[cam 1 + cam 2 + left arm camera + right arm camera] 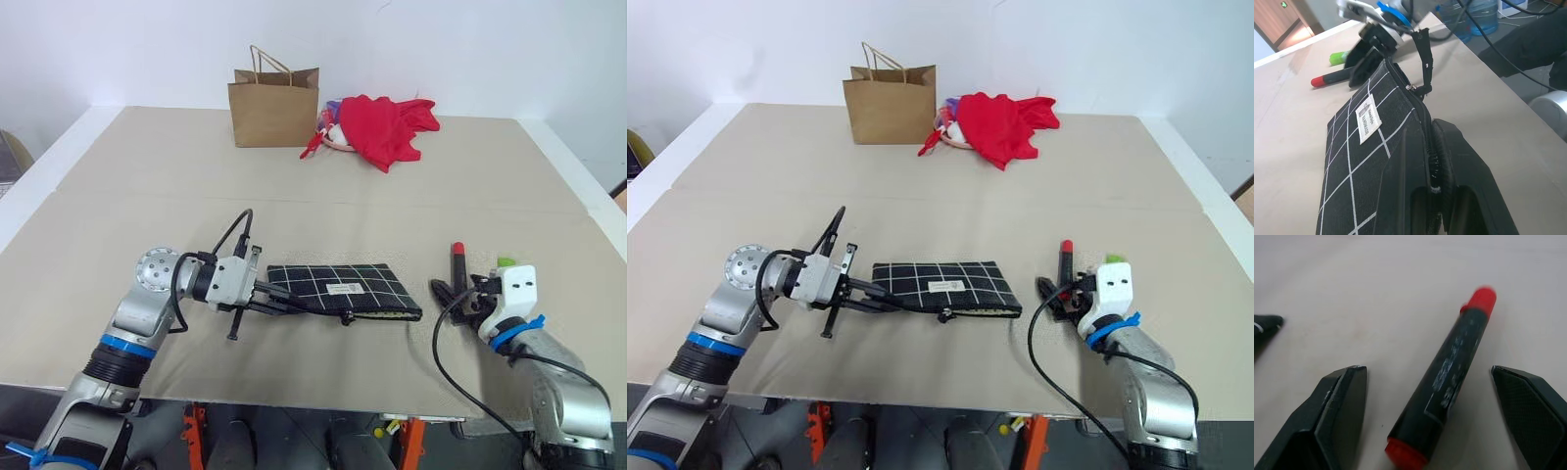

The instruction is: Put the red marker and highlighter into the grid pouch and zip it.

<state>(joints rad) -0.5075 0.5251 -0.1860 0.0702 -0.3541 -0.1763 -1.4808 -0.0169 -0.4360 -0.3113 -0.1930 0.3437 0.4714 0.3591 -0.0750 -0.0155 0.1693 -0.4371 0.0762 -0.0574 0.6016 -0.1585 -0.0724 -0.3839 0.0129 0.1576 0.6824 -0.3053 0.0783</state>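
Right gripper (1425,421) stood wide around the red marker (1449,377); the round barrel could roll away as the fingers closed. Left gripper (284,299) was clamped on the grid pouch (343,291).

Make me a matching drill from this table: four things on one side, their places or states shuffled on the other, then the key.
Things
1. red marker
2. grid pouch
3. highlighter
4. brown paper bag

Places or states
A. stands upright at the far side of the table
B. lies between the open fingers of the right tool
C. one end clamped in the shut left tool
D. lies on the table just past the marker

Pairs: 1-B, 2-C, 3-D, 4-A
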